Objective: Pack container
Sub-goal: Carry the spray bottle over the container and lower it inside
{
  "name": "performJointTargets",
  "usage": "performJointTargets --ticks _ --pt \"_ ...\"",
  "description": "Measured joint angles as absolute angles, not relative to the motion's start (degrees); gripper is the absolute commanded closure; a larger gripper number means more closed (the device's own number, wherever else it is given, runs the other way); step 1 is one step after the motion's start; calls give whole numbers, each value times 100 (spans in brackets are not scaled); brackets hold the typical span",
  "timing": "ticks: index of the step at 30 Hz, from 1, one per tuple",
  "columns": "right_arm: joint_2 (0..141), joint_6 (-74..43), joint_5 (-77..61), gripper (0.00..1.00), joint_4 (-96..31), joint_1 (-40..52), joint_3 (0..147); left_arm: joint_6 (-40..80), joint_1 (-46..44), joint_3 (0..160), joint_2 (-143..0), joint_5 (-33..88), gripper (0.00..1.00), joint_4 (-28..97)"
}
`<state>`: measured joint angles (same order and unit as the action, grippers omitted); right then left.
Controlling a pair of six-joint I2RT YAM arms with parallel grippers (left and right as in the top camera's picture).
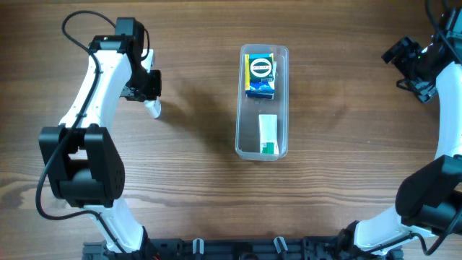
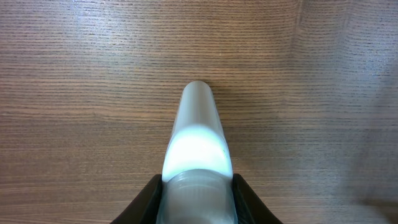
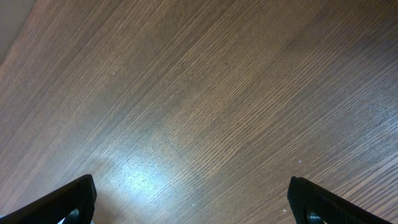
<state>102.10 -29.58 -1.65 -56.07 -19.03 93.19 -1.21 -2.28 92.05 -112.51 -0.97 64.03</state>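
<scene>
The container (image 1: 240,119) is a long clear bin at the table's middle. It holds a blue and yellow box (image 1: 260,76) at its far end and a white and green box (image 1: 268,134) at its near end. My left gripper (image 1: 149,96) is well left of the bin, shut on a small white tube (image 1: 154,108). In the left wrist view the tube (image 2: 196,149) sticks out between the jaws (image 2: 198,199), over bare wood. My right gripper (image 3: 193,202) is open and empty; its arm (image 1: 419,61) is at the table's far right.
Wooden table top (image 1: 195,188) all round the bin. The arm bases stand at the near left and near right corners. A pale edge strip (image 3: 12,22) shows at the top left of the right wrist view.
</scene>
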Motion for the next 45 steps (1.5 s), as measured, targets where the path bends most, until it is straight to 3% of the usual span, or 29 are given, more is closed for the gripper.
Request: performJointTargets --ticks 3,17,33,45 --pt "10210 -2958 -165 0 -5607 -1903 9319 -121 -228 9212 -11251 -97 76 6469" --pt "10210 -2958 -165 0 -5607 -1903 9319 211 -611 9677 -10669 270 74 7083" --pt "10210 -2958 -165 0 -5607 -1903 9319 2467 -3221 9714 -9369 445 74 7118" --pt "10210 -2958 -165 0 -5607 -1903 9319 3291 -4097 9717 -9581 443 74 6674"
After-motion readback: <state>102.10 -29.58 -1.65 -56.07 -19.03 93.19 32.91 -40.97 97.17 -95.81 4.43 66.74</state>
